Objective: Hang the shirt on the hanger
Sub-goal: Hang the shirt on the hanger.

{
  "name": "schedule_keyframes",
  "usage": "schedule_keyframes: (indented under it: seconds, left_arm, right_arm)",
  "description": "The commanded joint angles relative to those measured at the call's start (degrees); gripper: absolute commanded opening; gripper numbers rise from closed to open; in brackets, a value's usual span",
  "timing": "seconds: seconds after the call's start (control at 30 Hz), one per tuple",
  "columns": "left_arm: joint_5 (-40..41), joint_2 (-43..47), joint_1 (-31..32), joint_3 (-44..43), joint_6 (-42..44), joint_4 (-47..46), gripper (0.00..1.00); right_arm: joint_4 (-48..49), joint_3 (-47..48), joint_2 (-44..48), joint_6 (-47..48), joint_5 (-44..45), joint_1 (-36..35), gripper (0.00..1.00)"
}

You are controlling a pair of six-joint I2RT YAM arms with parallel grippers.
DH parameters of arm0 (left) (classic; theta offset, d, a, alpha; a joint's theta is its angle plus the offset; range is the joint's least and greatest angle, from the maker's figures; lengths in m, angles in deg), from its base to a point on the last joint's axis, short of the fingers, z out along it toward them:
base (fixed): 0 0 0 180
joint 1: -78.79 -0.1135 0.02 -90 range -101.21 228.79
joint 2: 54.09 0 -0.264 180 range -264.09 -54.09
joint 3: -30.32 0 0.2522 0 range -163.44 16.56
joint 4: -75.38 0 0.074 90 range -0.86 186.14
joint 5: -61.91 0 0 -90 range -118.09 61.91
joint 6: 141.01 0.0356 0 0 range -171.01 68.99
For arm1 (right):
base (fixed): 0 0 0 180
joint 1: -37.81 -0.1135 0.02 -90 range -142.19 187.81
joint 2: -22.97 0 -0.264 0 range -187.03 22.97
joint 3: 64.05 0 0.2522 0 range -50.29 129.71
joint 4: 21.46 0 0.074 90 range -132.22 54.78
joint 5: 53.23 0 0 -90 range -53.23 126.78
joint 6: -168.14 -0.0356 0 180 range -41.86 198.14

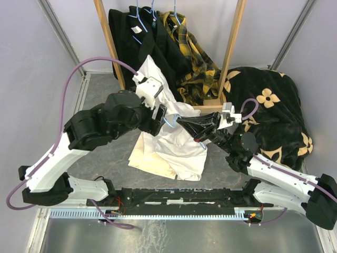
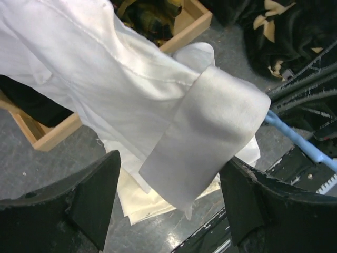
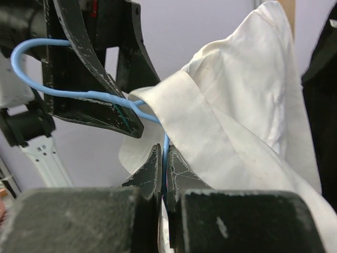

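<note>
The white shirt (image 1: 176, 145) hangs from the light-blue hanger (image 1: 169, 122) in mid-air between my two arms, its lower part draping onto the table. My right gripper (image 3: 164, 158) is shut on the hanger's wire (image 3: 79, 94), just below the hook. A folded band of the shirt (image 2: 210, 132) hangs between the wide-apart jaws of my left gripper (image 2: 168, 205), which is open and pinches nothing. In the top view the left gripper (image 1: 160, 113) sits at the hanger's hook, facing the right gripper (image 1: 185, 122). The shirt (image 3: 237, 105) hides most of the hanger's triangle.
A wooden rack (image 1: 231, 47) at the back holds black garments (image 1: 152, 39) and a plaid one (image 1: 197, 63) on blue hangers. A black flowered blanket (image 1: 274, 110) lies at the right. A cream-yellow folded cloth (image 1: 150, 155) lies under the shirt.
</note>
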Motion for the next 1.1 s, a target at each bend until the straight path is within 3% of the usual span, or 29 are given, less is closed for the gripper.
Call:
schedule_keyframes:
  seconds: [0.0,0.13,0.23,0.47,0.6,0.97,1.07]
  left_arm:
    - [-5.6,11.1,-0.1,-2.0,7.4,-12.4,0.81]
    - [-11.0,13.9,-0.2,2.9,7.2,-17.3,0.81]
    - [-10.2,13.7,-0.2,4.5,6.0,-18.8,0.81]
    - [7.7,12.1,-0.1,4.4,-1.5,-21.0,0.81]
    - [12.4,10.2,-0.1,3.7,-4.8,-20.7,0.81]
    - [10.6,9.1,-0.2,6.9,-13.2,-25.7,0.83]
    - [11.2,12.0,-0.2,10.2,-15.3,-29.1,0.89]
  right_arm:
    - [2.5,-0.7,0.0,-0.5,4.3,1.1,0.0]
    - [-2.4,0.9,0.3,0.5,4.3,1.1,0.0]
    - [-8.3,2.7,0.7,2.4,4.6,1.1,0.0]
    - [-18.6,4.4,1.8,7.5,5.2,1.0,0.0]
    - [-21.1,5.1,2.1,9.8,3.4,0.9,0.0]
    - [-28.1,8.7,2.6,16.0,-1.6,-0.2,0.0]
    - [-26.8,7.5,3.4,15.9,-2.5,-0.2,0.0]
